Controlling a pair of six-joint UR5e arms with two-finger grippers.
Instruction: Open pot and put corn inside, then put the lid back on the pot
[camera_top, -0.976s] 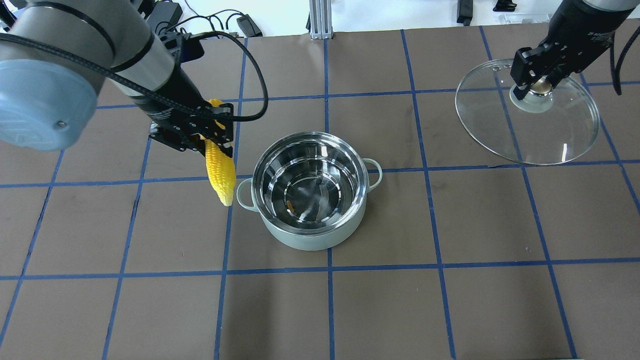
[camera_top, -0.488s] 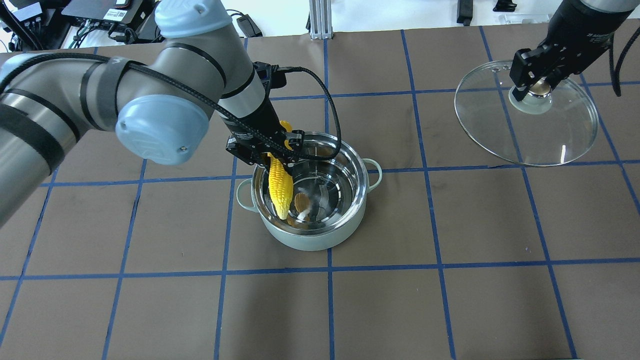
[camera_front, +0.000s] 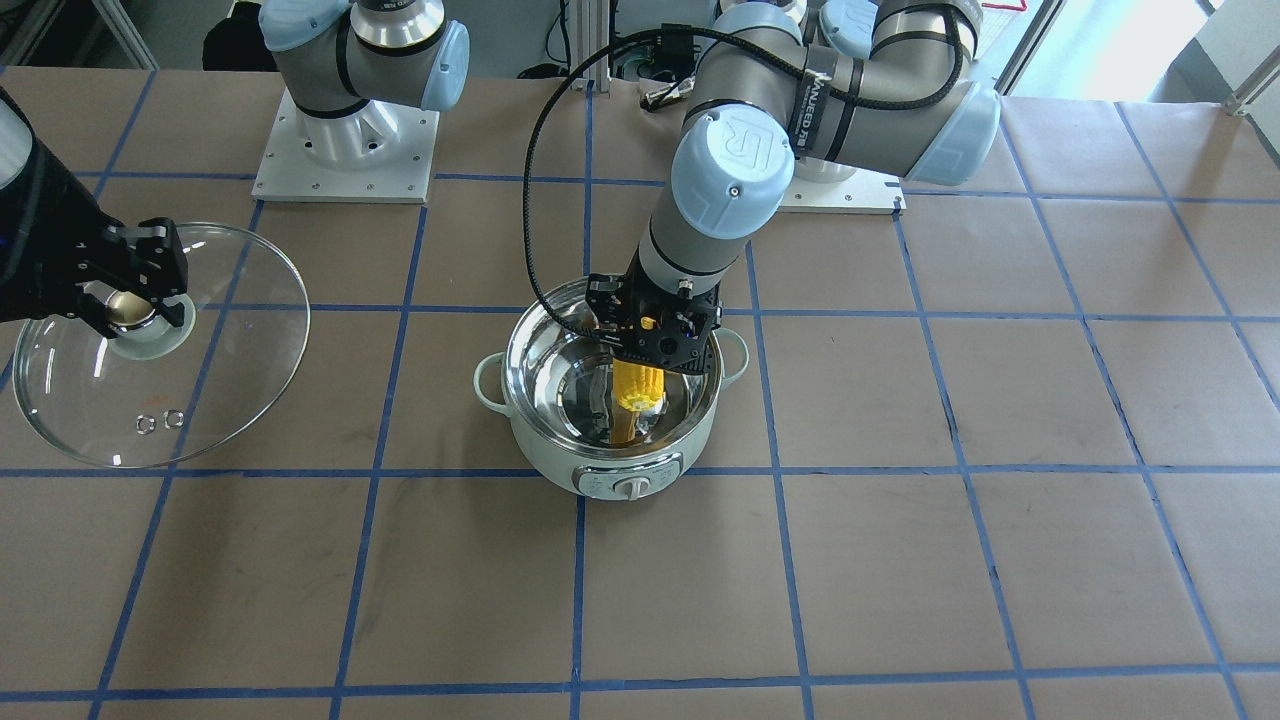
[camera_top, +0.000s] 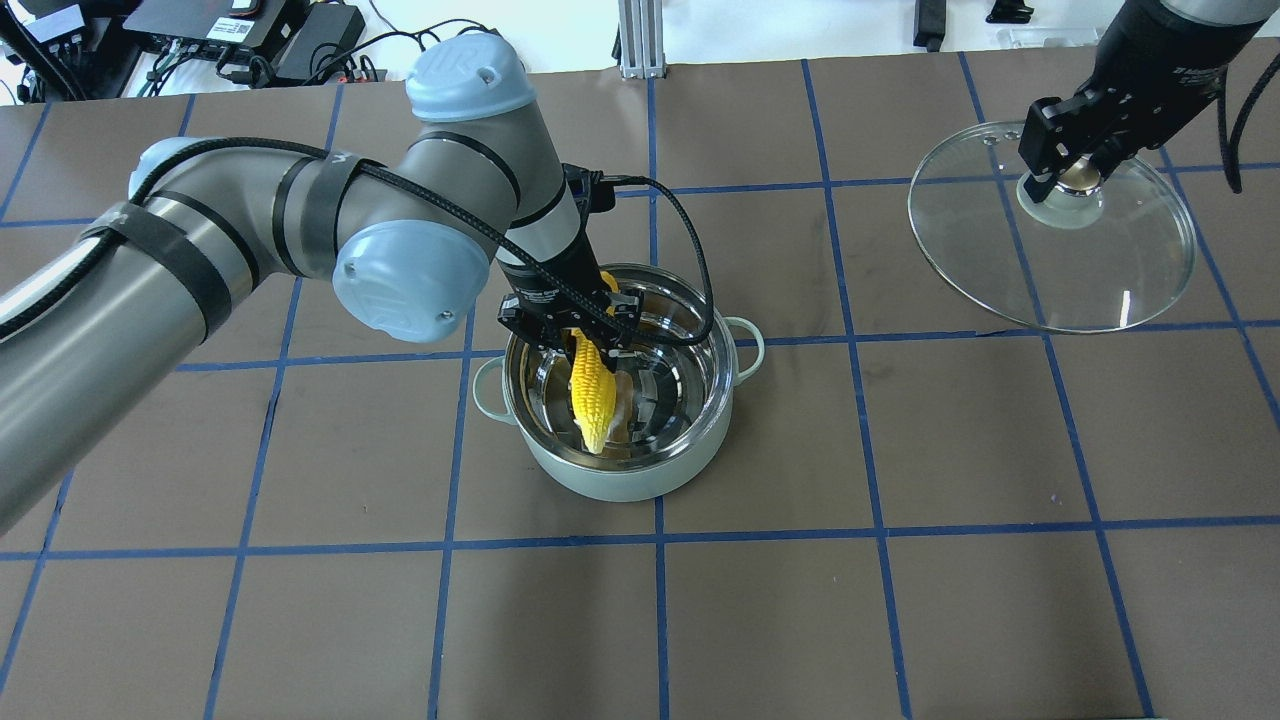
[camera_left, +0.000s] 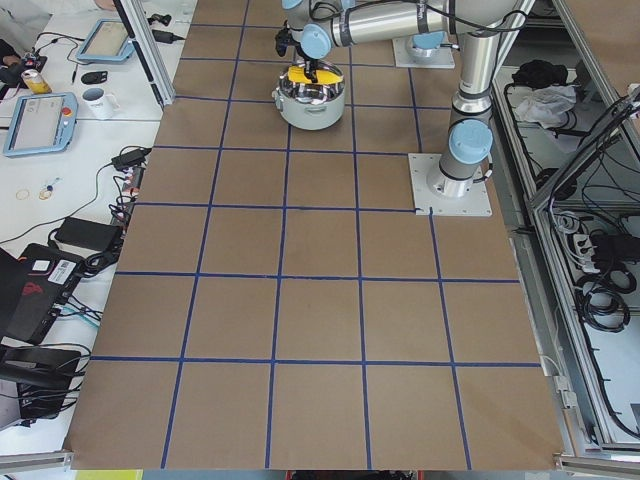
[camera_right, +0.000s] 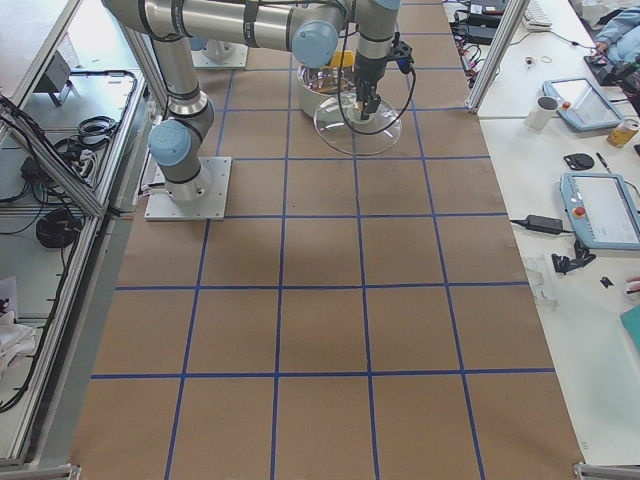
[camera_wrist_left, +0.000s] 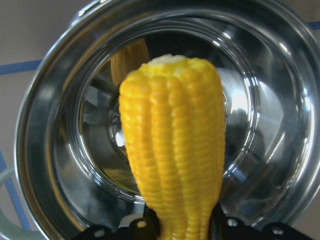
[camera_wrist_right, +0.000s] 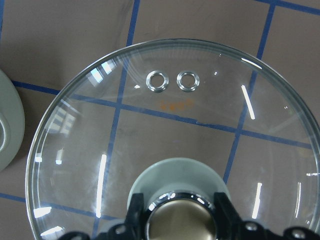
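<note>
The mint-green pot (camera_top: 640, 478) stands open at the table's middle, its steel inside showing (camera_front: 560, 385). My left gripper (camera_top: 572, 335) is shut on the yellow corn (camera_top: 592, 392) and holds it tip down inside the pot's mouth; the corn also shows in the front view (camera_front: 637, 392) and fills the left wrist view (camera_wrist_left: 175, 150). My right gripper (camera_top: 1072, 165) is shut on the knob of the glass lid (camera_top: 1080, 270), held far right of the pot, tilted. The lid (camera_wrist_right: 150, 150) and its two vent holes show in the right wrist view, and the lid shows in the front view (camera_front: 230, 330).
The table is covered in brown paper with a blue tape grid (camera_top: 655, 540). The arm bases (camera_front: 345, 150) stand at the robot's edge. Cables and electronics (camera_top: 250, 30) lie beyond the far edge. The pot's dial (camera_front: 632, 487) faces the operators' side.
My left arm has carried the corn from left of the pot to over it and down into its mouth. The right gripper with the lid has stayed put.
</note>
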